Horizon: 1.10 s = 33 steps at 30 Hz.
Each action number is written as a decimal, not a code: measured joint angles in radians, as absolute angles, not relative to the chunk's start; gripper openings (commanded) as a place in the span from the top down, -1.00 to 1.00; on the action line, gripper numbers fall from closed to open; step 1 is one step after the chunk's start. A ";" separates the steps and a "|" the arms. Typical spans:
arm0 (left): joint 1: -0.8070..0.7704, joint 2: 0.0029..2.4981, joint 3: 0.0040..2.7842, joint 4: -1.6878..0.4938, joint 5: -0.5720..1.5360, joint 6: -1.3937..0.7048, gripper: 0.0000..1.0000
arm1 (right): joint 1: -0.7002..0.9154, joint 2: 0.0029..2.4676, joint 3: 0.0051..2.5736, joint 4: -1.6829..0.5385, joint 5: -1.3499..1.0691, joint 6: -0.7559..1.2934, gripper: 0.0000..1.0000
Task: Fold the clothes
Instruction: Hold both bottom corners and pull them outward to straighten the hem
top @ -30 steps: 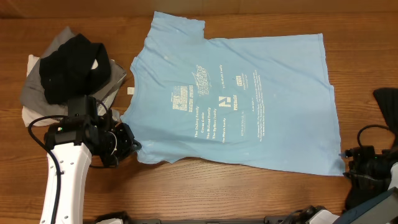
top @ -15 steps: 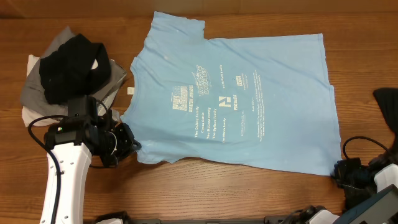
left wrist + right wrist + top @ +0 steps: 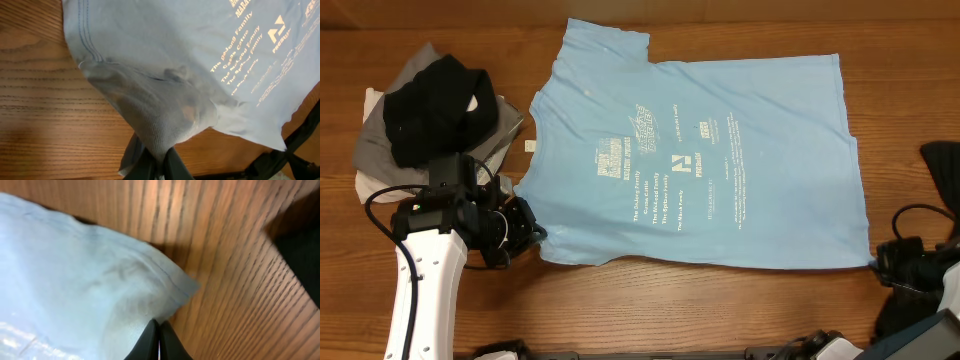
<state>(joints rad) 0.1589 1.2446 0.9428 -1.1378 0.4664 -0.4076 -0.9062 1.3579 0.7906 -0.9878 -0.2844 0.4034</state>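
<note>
Two grippers: we are seeing left gripper point(image 3: 159, 162) pinching a sleeve and right gripper point(image 3: 158, 339) pinching a hem corner of the T-shirt point(image 3: 770, 120).

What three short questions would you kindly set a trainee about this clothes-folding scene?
1. True or false: the blue T-shirt lies spread out on the table with its print facing up.
2. Where is the pile of clothes? A: on the left arm's side of the T-shirt. B: on top of the T-shirt. C: on the right arm's side.
3. Fill in: the left fingers and the right fingers are each shut on an edge of the ____.
Key: 1 true; 2 A; 3 T-shirt.
</note>
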 measured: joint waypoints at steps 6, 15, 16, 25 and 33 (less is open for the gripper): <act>0.159 1.245 0.943 -1.138 0.466 -0.408 0.89 | -0.906 1.328 0.834 -1.040 -0.307 0.382 0.92; 0.159 1.245 0.943 -1.133 0.453 -0.408 0.86 | -0.906 1.321 0.842 -1.048 -0.300 0.371 0.17; 0.159 1.245 0.943 -1.131 0.452 -0.408 0.87 | -0.906 1.321 0.834 -1.033 -0.298 0.369 0.16; 0.159 1.245 0.943 -1.130 0.451 -0.408 0.85 | -0.906 1.364 0.641 -0.889 -0.280 0.373 -0.05; 0.159 1.245 0.943 -1.130 0.450 -0.408 0.85 | -0.906 1.390 0.594 -0.743 -0.273 0.390 0.90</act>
